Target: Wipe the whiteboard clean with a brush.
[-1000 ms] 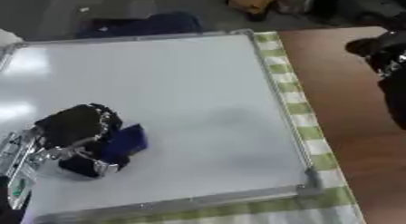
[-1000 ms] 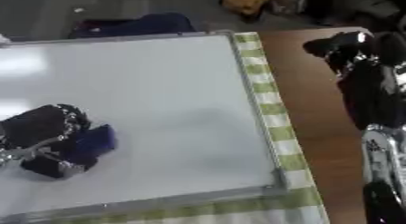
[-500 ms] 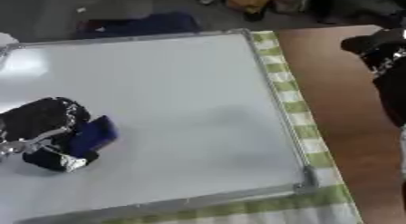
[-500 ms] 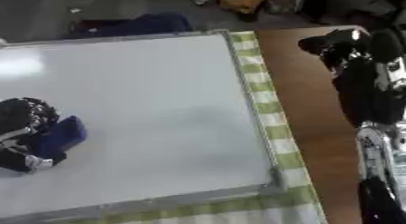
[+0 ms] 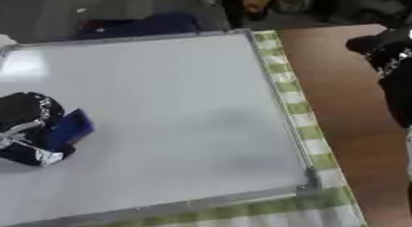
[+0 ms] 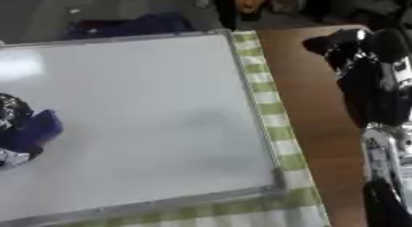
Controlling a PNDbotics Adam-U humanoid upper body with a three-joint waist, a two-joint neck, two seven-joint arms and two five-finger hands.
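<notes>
1. Sliding leftward across the board point(image 5: 169, 106), the brush point(image 5: 68, 128) is now sitting near the left edge, about halfway down; a second ago it was working lower and further in from that edge.
2. The left hand point(image 5: 28, 125) is carrying it there, fingers curled round the blue block and pressing it flat to the surface, and it is running partly out of the right eye view as it goes.
3. The board itself is lying flat on a green checked cloth point(image 5: 302, 116), its silver frame showing along the right and near sides; the shift of the whole scene between pictures is looking more like head movement than any move of the board.
4. A faint grey smudge is lingering near the middle right of the board, so I judge that patch is still waiting for a pass, while the strip the brush has just crossed is looking clean.
5. The right hand point(image 6: 354, 47) is hanging idle over the brown table point(image 5: 346, 83) beyond the cloth, touching nothing; whether its fingers are straight or curled I cannot tell.
</notes>
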